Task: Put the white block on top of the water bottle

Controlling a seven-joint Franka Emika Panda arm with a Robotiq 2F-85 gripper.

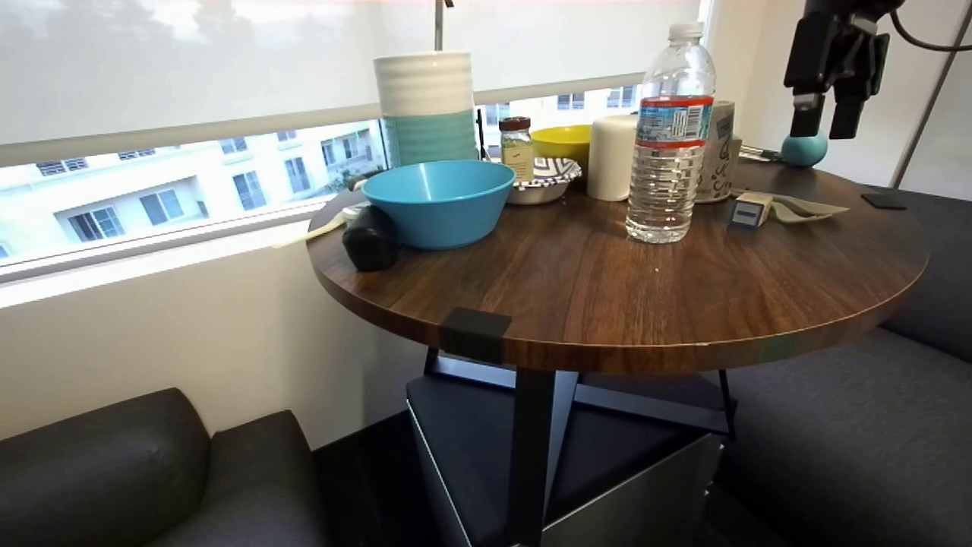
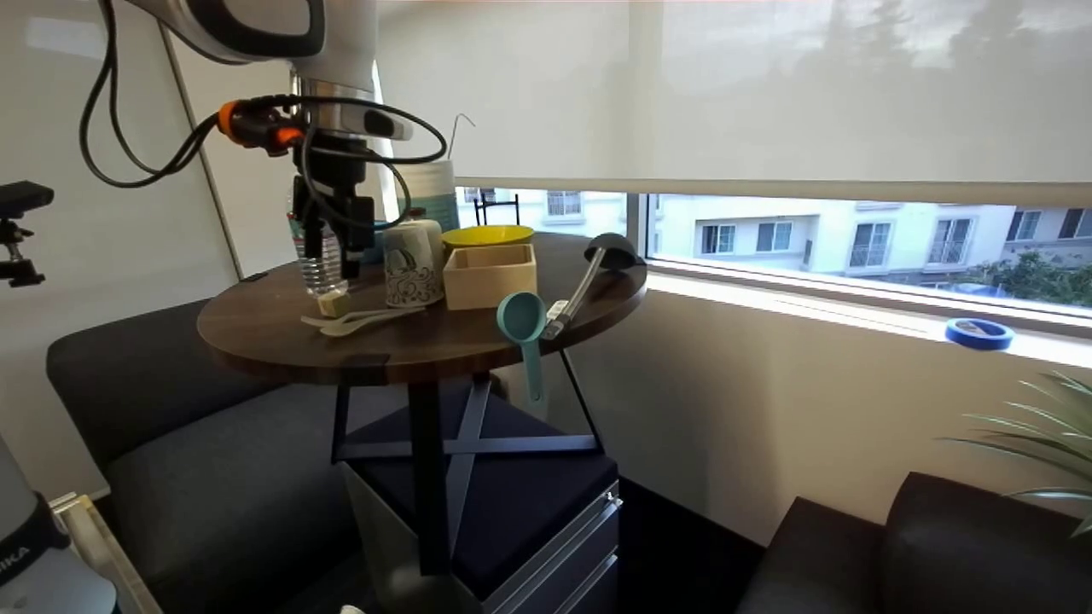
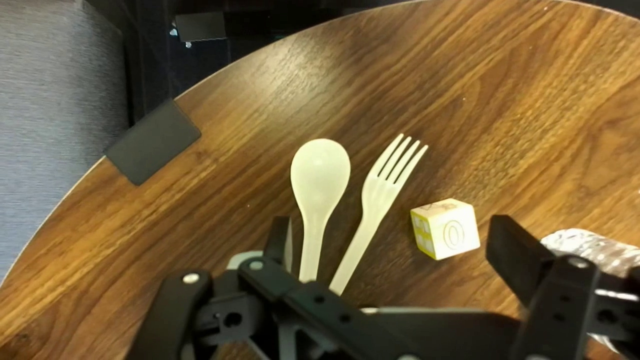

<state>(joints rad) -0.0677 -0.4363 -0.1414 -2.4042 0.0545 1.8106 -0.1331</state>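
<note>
The white block [image 1: 750,210] is a small cube lying on the round wooden table beside a pale fork and spoon. It also shows in an exterior view [image 2: 333,304] and in the wrist view [image 3: 446,229], where one face bears a "0". The water bottle [image 1: 672,137] stands upright with its white cap on, near the block. Only its side shows at the right edge in the wrist view [image 3: 590,247], partly behind a finger. My gripper [image 1: 826,125] is open and empty above the table. In the wrist view [image 3: 390,235] the block lies between its fingers, nearer the right finger, and is not touched.
A patterned cup [image 2: 414,264] and a wooden box [image 2: 490,277] stand near the bottle. The spoon [image 3: 320,175] and fork [image 3: 380,195] lie beside the block. A blue bowl [image 1: 440,205], a white cylinder [image 1: 611,157] and a tall vase [image 1: 425,106] stand farther along.
</note>
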